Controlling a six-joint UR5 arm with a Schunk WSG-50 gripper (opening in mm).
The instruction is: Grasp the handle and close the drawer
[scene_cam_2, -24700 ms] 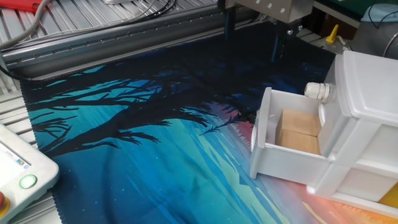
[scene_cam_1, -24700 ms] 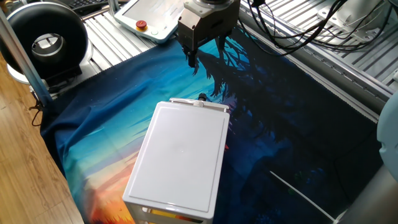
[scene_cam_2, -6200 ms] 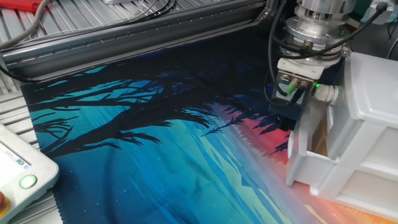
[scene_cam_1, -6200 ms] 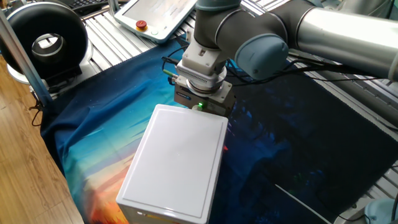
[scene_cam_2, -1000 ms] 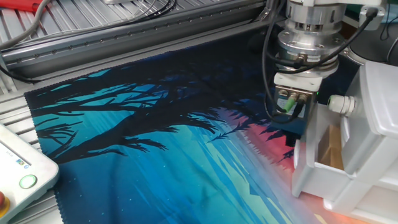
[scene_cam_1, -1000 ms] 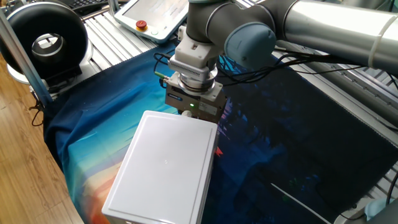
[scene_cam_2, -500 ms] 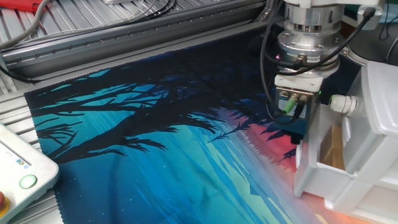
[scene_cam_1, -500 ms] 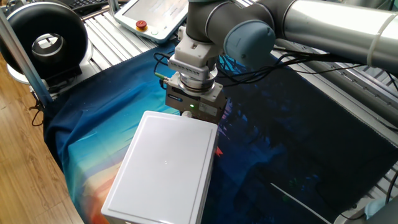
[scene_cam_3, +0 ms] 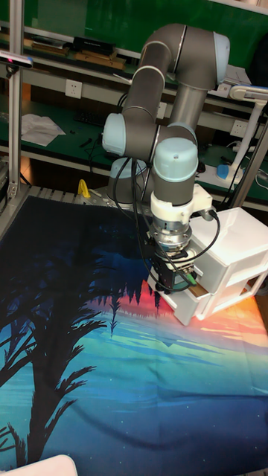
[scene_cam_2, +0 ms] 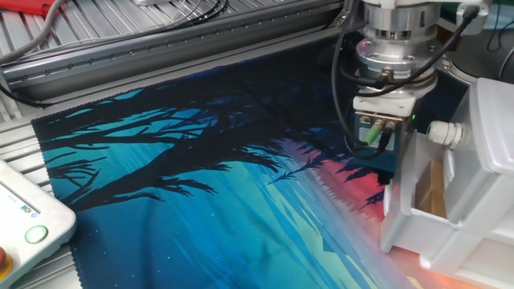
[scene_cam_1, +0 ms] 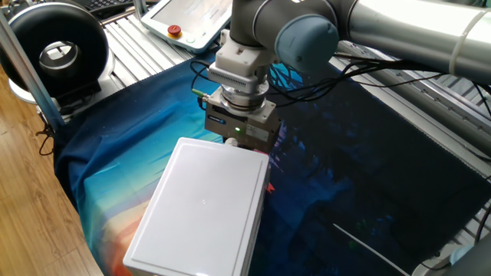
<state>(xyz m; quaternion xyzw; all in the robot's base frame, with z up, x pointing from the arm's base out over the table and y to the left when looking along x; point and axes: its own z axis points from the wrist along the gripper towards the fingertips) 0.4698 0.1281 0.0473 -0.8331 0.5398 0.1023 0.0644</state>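
In one fixed view, a single white drawer (scene_cam_1: pixel 203 211) unit lies on the blue cloth (scene_cam_1: pixel 123 138) near the desk's left edge, with the pincer (scene_cam_1: pixel 238 138) hard against its far end and open cloth to the right. In the other fixed view, one handle (scene_cam_2: pixel 444 133) juts beside the pincer (scene_cam_2: pixel 384 152), the drawer (scene_cam_2: pixel 434 213) is partly out with a brown box (scene_cam_2: pixel 434 191) inside, and the cloth (scene_cam_2: pixel 177 177) lies bare to the left. In the tall view the pincer (scene_cam_3: pixel 173 280) stands at the drawer front (scene_cam_3: pixel 195 299); whether its fingers are apart or together I cannot tell.
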